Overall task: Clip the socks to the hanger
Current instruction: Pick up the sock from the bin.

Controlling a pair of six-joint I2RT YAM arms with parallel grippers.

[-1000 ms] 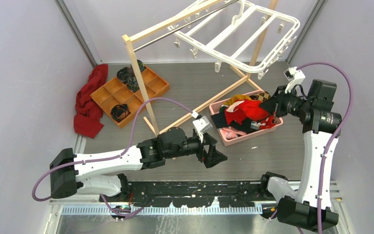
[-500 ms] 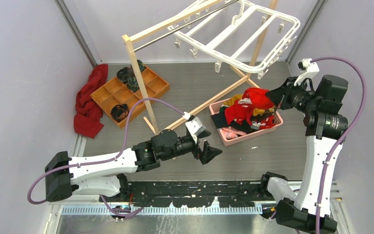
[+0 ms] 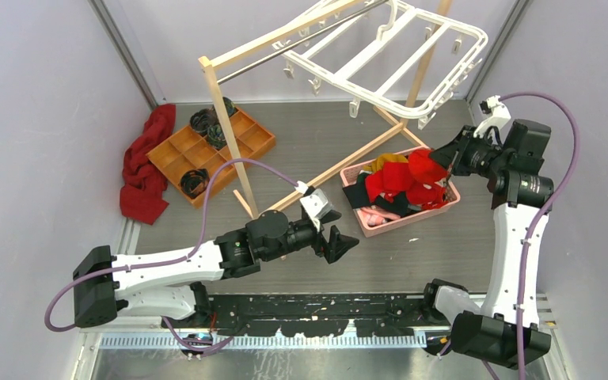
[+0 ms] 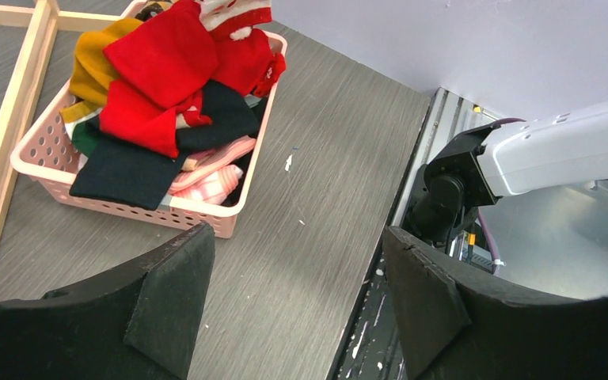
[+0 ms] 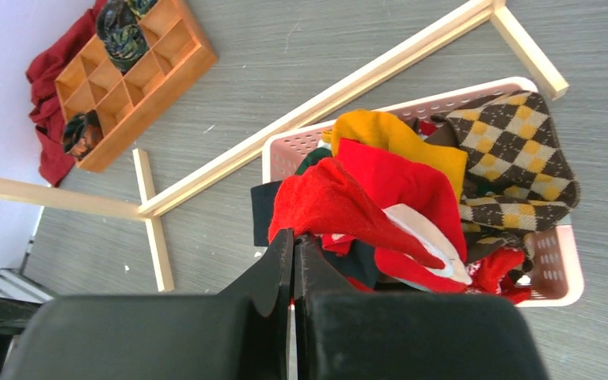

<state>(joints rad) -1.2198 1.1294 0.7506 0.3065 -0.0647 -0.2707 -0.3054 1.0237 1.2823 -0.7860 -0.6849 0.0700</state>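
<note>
Over the basket, fingers pinch a seemingly white-cuffed red sock.

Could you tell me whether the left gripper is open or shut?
Open: the left gripper shows fingers wide apart, nothing between them.

White shells are covering the left arm and right arm, broken by black joints. A purple cable is trailing behind each tool; the left tool is showing black wedge fingers.

light: bright, even, diffuse | shadows: faint, soft | glare: none | focus: sharp; near wrist-view foreground blurred
</note>
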